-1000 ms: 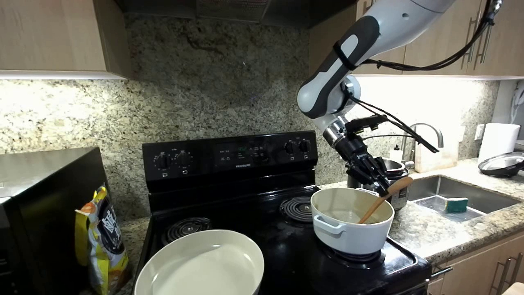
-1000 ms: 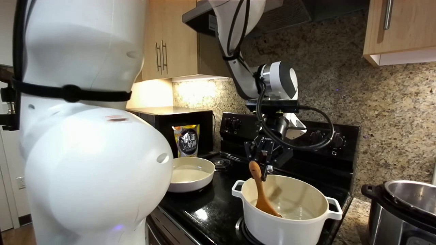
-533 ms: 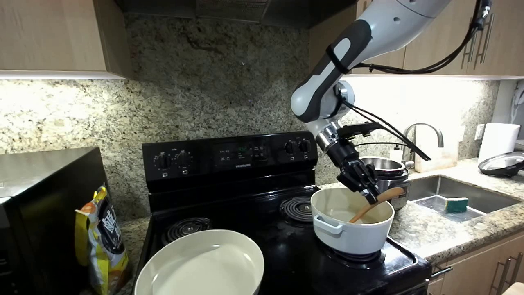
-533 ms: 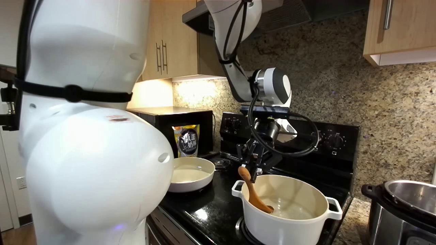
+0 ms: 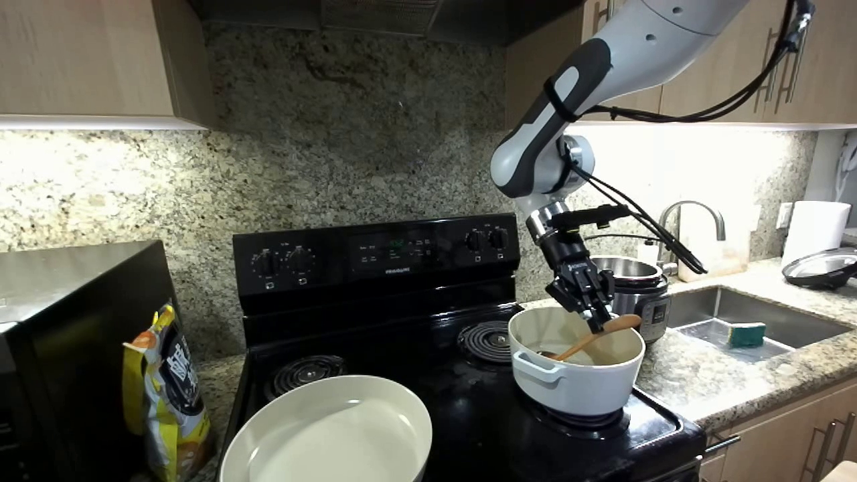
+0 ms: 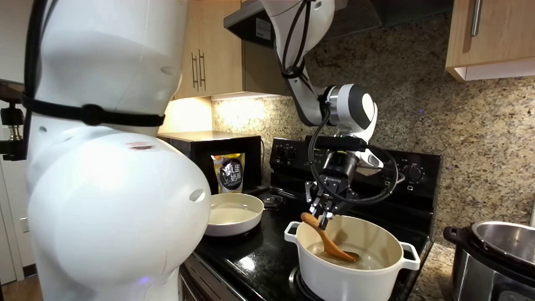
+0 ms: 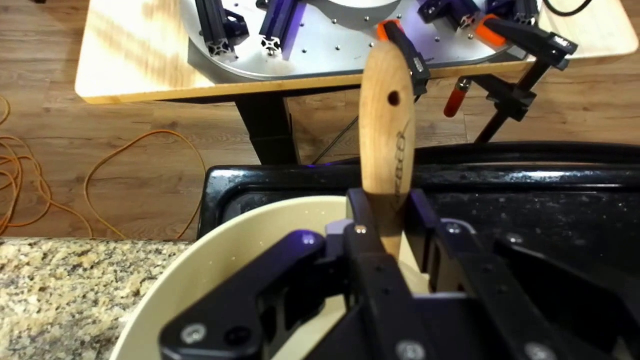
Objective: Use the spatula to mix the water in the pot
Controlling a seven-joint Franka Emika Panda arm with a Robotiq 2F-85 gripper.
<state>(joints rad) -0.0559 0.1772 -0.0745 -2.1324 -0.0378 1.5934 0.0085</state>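
Spatula aslant in white pot, handle between jaws.

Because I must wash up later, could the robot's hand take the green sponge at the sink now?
Probably not: the hand is closed on the spatula, whose lower end is inside the pot.

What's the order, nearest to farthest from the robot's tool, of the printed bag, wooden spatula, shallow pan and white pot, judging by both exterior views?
1. Wooden spatula: clamped in the tool.
2. White pot: just beneath the tool.
3. Shallow pan: pictured left of the pot.
4. Printed bag: beyond the pan.
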